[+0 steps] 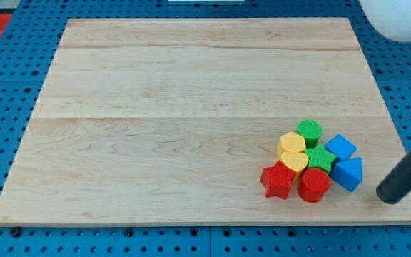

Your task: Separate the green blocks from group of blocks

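A tight cluster of blocks sits at the board's lower right. A green cylinder [309, 131] is at its top. A green star [320, 158] is in the middle, hemmed in by the others. Around them are a yellow hexagon [291, 143], a yellow heart [294, 161], a red star [277, 180], a red cylinder [313, 185], a blue cube [340, 147] and a blue triangle [348, 173]. My tip [387, 195] is at the view's right of the cluster, about a block's width from the blue triangle, touching nothing.
The wooden board [191, 107] lies on a blue pegboard table [6, 100]. A white rounded object [398, 18] is at the view's top right. The board's right edge runs close to my tip.
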